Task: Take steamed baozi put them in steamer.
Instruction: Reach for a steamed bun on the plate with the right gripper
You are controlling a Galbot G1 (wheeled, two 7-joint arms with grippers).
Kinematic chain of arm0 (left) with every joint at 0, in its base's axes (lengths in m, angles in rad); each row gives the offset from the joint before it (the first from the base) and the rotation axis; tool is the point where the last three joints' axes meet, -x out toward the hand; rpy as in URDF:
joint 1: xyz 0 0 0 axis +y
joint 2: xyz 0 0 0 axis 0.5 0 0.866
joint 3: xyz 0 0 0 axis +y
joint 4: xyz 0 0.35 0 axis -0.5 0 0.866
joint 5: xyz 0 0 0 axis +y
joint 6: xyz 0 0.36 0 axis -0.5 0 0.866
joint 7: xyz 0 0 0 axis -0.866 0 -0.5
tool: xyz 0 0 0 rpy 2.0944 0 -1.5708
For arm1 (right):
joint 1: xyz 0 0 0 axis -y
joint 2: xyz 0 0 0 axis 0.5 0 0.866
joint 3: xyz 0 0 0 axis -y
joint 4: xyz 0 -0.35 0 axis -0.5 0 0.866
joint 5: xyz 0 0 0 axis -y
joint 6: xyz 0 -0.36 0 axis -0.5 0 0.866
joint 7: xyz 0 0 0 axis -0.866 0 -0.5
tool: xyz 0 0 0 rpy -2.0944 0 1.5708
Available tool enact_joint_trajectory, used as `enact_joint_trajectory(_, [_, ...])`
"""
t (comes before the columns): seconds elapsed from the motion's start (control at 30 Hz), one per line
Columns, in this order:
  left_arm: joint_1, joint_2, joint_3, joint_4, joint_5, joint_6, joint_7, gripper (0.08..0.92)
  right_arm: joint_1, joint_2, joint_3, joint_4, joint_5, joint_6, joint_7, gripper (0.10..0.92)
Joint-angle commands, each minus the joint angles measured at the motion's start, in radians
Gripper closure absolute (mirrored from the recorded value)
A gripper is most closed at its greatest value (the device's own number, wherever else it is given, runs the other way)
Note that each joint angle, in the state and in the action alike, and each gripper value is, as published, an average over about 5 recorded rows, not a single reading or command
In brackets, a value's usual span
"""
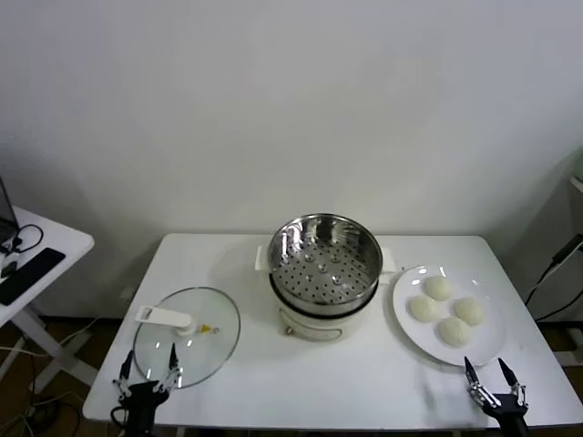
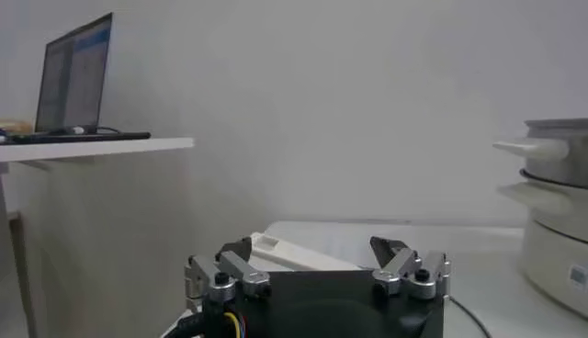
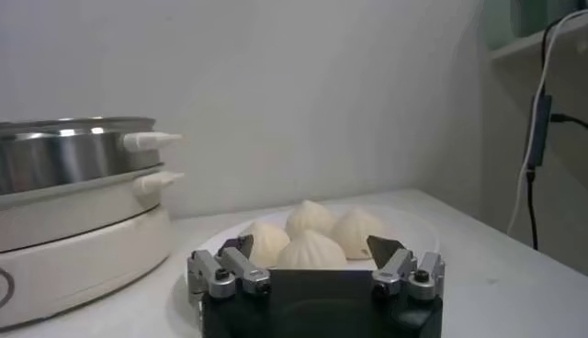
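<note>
Several cream-white baozi lie together on a flat white plate at the table's right. In the right wrist view the baozi sit just beyond my open jaws. The shiny steel steamer with a perforated floor stands empty at the table's middle on its white base; it shows in the right wrist view and the left wrist view. My right gripper is open and empty at the front edge, just before the plate. My left gripper is open and empty at the front left edge.
A round glass lid with a white handle lies at the table's left, just beyond my left gripper. A side table with a laptop and black device stands to the left. Cables hang at the far right.
</note>
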Motion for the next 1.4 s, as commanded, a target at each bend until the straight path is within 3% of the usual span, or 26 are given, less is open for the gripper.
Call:
enact_joint_trajectory(0.03, [-0.003, -0.016, 0.007, 0.003, 0.005, 0.001, 0.001, 0.177, 0.013, -0.012, 0.037, 0.11, -0.048, -0.186, 0.082, 0.203])
enact_joint_trajectory(0.37, [-0.012, -0.01, 0.021, 0.011, 0.021, -0.003, 0.001, 0.177, 0.262, -0.116, 0.087, 0.239, -0.066, -0.633, 0.189, 0.203])
enact_joint_trajectory(0.67, [-0.021, -0.004, 0.031, 0.009, 0.033, -0.004, 0.003, 0.177, 0.546, -0.292, -0.057, 0.166, -0.329, -0.837, -0.019, 0.203])
enact_joint_trajectory(0.87, [-0.016, 0.004, 0.033, 0.011, 0.047, -0.015, 0.003, 0.177, 0.661, -0.474, -0.172, 0.109, -0.551, -0.86, -0.25, 0.203])
enact_joint_trajectory(1.03, [-0.018, 0.004, 0.041, 0.017, 0.058, -0.022, 0.003, 0.177, 0.828, -0.6, -0.342, 0.034, -0.679, -0.774, -0.44, 0.203])
enact_joint_trajectory(1.2, [-0.021, 0.002, 0.05, 0.022, 0.074, -0.027, 0.003, 0.177, 1.067, -0.659, -0.603, -0.063, -0.884, -0.658, -0.62, 0.203])
enact_joint_trajectory(1.4, [-0.021, 0.001, 0.056, 0.024, 0.085, -0.033, 0.003, 0.177, 1.462, -0.659, -1.038, -0.226, -0.932, -0.534, -0.801, 0.203])
